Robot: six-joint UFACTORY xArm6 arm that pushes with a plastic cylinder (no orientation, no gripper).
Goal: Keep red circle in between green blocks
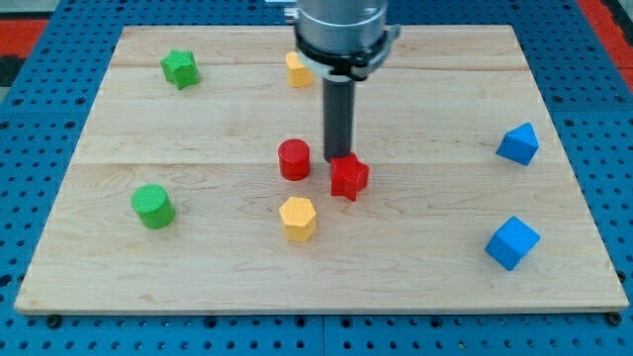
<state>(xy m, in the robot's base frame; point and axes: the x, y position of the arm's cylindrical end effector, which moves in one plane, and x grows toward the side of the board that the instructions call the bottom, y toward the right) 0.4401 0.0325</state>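
The rod is standing upright over the middle of the wooden tabletop [415, 257], and my tip [339, 161] is touching the top edge of the red star [348, 177]. There is no hand here to open or close. The red circle [294, 159] is sitting just to the view's left of the tip. The green star [180, 68] is lying far up left, the green circle [153, 207] lower left, both well apart from it.
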